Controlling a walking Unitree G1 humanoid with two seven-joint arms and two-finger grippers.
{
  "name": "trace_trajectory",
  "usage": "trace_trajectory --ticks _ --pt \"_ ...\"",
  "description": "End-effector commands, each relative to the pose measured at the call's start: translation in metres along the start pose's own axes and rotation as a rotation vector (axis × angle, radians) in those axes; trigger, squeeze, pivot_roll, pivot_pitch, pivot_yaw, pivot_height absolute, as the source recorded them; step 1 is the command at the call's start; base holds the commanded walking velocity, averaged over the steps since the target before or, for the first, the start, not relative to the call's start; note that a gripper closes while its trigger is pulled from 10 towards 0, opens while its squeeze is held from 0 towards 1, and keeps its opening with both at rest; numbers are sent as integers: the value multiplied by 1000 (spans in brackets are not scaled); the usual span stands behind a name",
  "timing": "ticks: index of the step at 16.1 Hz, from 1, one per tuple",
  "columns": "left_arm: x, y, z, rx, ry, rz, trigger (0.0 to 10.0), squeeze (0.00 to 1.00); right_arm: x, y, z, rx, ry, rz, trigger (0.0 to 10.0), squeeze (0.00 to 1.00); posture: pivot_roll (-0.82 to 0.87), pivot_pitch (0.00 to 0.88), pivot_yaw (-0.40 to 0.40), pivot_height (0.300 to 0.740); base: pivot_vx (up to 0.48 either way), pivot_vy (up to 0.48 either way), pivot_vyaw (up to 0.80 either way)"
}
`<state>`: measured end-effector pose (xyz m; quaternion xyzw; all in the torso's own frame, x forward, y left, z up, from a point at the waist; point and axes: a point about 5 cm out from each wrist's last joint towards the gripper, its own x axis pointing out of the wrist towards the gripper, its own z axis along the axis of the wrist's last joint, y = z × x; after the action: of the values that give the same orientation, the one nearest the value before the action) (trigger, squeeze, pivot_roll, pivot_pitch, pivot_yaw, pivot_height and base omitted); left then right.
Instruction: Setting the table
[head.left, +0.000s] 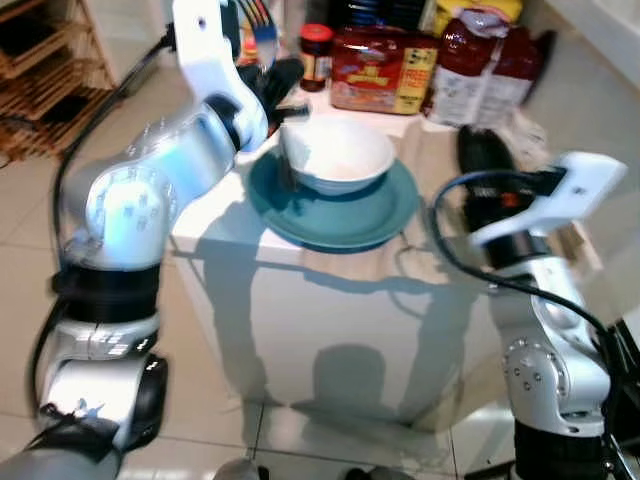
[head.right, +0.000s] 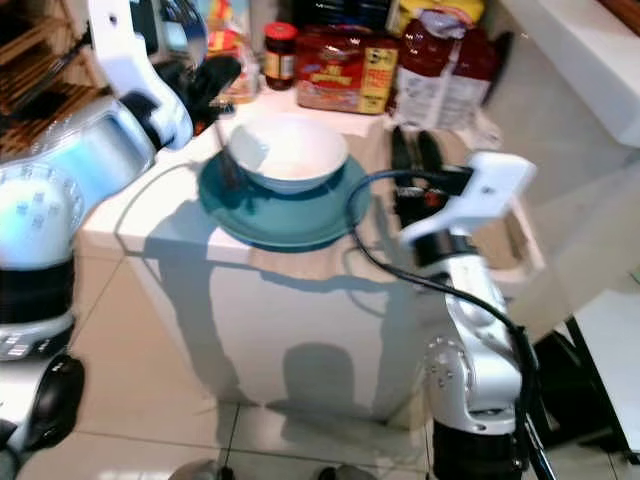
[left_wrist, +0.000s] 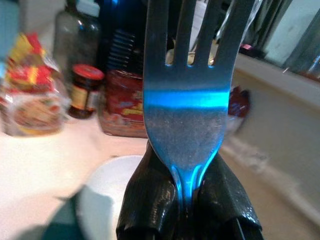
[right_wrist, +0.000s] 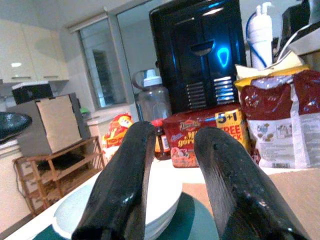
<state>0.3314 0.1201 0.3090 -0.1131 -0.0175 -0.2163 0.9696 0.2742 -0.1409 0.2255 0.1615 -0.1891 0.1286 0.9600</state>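
Observation:
A white bowl (head.left: 340, 155) sits on a teal plate (head.left: 335, 222) on the white table (head.left: 320, 310). My left gripper (head.left: 272, 88) hovers over the plate's far left rim, shut on a metal fork (left_wrist: 186, 95). In the left wrist view the tines point away from the fingers (left_wrist: 145, 200). In the eye views the fork's thin handle (head.right: 228, 165) hangs down beside the bowl's left wall. My right gripper (head.right: 415, 150) hovers well above the table just right of the plate. It is open with nothing between its fingers (right_wrist: 125, 185), and it points toward the back.
Groceries line the table's back edge: a dark jar (head.left: 316, 55), a red instant-noodle pack (head.left: 385, 70) and a red-and-white bag (head.left: 480, 70). A black appliance (right_wrist: 200, 55) and a water bottle (right_wrist: 152, 97) stand behind them. A wooden rack (head.left: 40, 80) is on the floor at far left.

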Motion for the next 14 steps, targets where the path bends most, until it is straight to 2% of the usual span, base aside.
trace_trajectory --ticks 1,2,4,5,6,9,10,11,14 --pt "-7 -3 7 109 -32 4 10000 0 1 6 5 7 0 15 10000 0 78 65 -43 740 0 0 0" --pt "-18 2 3 231 -31 46 10000 0 0 10 4 15 21 18 10000 0 79 65 -41 740 0 0 0" --pt "-24 7 -6 257 -3 77 10000 0 -1 12 3 18 32 15 10000 0 78 66 -41 740 0 0 0" --pt "-31 8 -17 298 32 87 10000 0 -2 14 2 24 47 14 10000 0 73 63 -43 740 -319 0 0" --pt "-37 4 -21 305 38 86 10000 0 -3 16 3 30 66 16 10000 0 74 59 -44 740 -319 0 0" --pt "-41 3 -29 338 49 102 10000 0 -4 16 2 30 87 16 10000 0 73 50 -45 740 -309 0 0" --pt "-42 4 -32 367 53 113 10000 0 -5 16 2 29 91 16 10000 0 70 47 -43 740 -292 0 0" --pt "-45 6 -37 431 51 125 10000 0 -6 16 2 17 101 19 10000 0 71 43 -45 740 -259 0 0" --pt "-53 11 -57 417 25 161 10000 0 -20 13 0 -29 139 18 10000 0 64 37 -51 740 0 0 0"
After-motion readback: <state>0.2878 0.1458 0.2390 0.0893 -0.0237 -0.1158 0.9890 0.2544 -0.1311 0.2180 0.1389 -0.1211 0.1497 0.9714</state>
